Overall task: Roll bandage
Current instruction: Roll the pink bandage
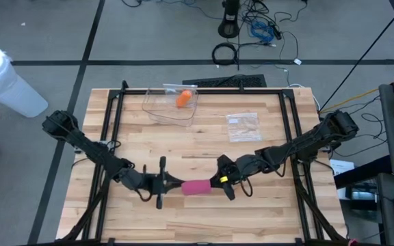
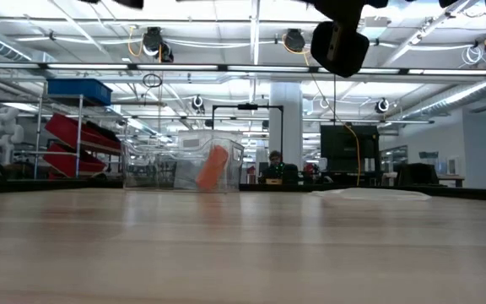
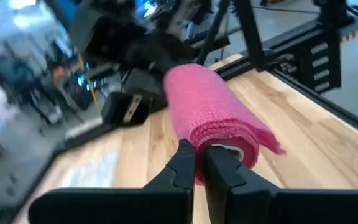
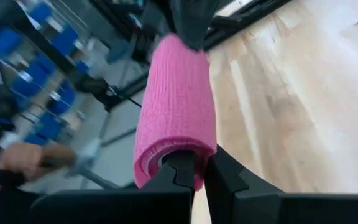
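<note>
Pinched at each end, the pink bandage roll (image 3: 213, 121) sits low in the centre of the high view, held above the wooden table (image 1: 204, 154); the left gripper (image 3: 199, 163) closes on one open end, the right gripper (image 4: 196, 168) on the other; it looks almost fully wound, with one loose flap showing, so tucking that flap seems to be what remains; a clear bin (image 1: 170, 104) with an orange item (image 1: 182, 99) stands upper centre, well apart.

pink bandage roll (image 1: 197, 187) | rolled, horizontal | above table's near-centre
</note>
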You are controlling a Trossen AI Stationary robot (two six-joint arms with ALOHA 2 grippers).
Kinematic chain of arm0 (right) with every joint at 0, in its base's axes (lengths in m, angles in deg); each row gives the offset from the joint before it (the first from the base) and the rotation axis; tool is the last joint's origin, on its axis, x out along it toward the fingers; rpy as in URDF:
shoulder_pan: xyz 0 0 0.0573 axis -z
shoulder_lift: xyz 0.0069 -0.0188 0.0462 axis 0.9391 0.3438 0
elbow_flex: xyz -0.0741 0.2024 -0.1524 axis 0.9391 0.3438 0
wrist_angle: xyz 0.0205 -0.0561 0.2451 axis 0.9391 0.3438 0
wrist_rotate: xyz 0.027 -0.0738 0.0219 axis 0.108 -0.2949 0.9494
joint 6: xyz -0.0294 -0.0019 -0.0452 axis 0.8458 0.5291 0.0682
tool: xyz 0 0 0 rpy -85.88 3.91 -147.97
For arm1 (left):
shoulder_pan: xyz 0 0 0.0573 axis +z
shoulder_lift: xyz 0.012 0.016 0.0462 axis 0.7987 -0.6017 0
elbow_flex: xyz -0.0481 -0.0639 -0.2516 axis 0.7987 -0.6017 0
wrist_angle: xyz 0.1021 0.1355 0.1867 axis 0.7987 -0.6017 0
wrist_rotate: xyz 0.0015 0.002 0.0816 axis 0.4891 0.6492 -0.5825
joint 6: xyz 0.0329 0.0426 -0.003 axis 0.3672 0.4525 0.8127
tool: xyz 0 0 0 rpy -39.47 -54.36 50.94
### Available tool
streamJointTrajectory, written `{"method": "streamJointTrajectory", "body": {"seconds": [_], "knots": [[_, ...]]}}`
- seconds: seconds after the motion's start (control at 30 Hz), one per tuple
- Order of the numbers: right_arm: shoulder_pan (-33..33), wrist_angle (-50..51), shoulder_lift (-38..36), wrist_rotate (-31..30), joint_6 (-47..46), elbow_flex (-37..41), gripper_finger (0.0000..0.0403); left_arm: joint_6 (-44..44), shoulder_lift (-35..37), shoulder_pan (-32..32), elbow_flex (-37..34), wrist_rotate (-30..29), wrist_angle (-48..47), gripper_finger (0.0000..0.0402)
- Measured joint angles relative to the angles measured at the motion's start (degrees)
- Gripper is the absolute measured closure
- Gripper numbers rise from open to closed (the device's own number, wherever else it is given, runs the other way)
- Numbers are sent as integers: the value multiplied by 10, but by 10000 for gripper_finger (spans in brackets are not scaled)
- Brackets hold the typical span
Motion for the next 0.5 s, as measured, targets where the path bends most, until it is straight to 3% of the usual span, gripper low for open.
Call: {"method": "streamJointTrajectory", "body": {"seconds": [0.13,0.33,0.5], "knots": [[-3,49,-4,-6,20,0,373,-69,-2,20,0,25,-14,394],[-9,83,-8,-7,91,0,305,-136,-2,42,0,132,-35,394],[-26,173,-31,-116,106,0,262,-179,-7,45,-15,147,-26,396]]}}
